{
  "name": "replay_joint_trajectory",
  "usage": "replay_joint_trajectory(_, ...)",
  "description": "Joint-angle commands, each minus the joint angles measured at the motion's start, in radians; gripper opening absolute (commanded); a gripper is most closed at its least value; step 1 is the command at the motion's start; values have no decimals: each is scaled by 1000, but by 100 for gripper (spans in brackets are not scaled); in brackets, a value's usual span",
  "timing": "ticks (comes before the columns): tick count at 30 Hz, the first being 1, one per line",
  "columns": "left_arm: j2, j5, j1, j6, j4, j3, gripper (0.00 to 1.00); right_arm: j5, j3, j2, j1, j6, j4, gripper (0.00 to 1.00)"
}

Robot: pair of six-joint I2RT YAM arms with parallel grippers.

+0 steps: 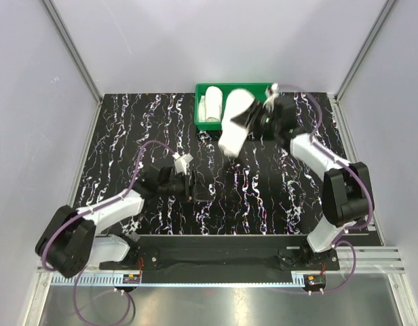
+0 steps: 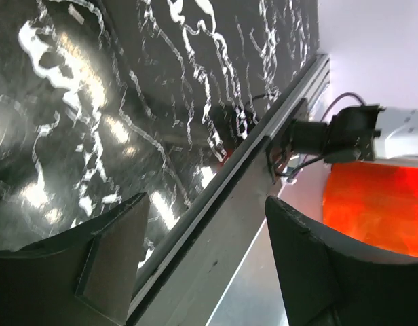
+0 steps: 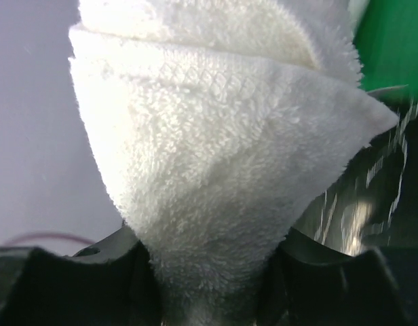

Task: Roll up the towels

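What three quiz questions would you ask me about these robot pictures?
1. True or false: the left tool is holding a towel.
2. Which colour is the tray? A red, B green, C blue.
3. Fill the gap: the right tool grips something fluffy and white, a ____.

Key: 1 false, its jaws stand open with nothing between them. 2 B. 3 towel.
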Motion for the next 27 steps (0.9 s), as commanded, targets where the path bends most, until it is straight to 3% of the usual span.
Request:
replay_joint_trajectory(1,-63,-54,-3,65,-63,-72,74,-60,263,56,-58,-71,-75,26)
replay_joint_trajectory(7,-122,-28,-4,-1,74,-209,74,-169,677,377,-152,-45,-91,26)
replay_joint_trajectory(13,-131,-54,-4,3,88,-256,74,-223,1097,786,-163,-42,-132,27)
replay_joint_trajectory(18,-88,-46,-4,-3,128,-276,73,-208,1586,1153,-161,-95,-400,28)
replay_joint_trajectory(23,-48,-57,-4,2,151,-279,73,-139,1504,1158,-161,-144,-405,32)
replay_joint_trajectory(27,27,-39,-4,-10,229,-275,73,-124,1621,1236,-134,-190,-555,44)
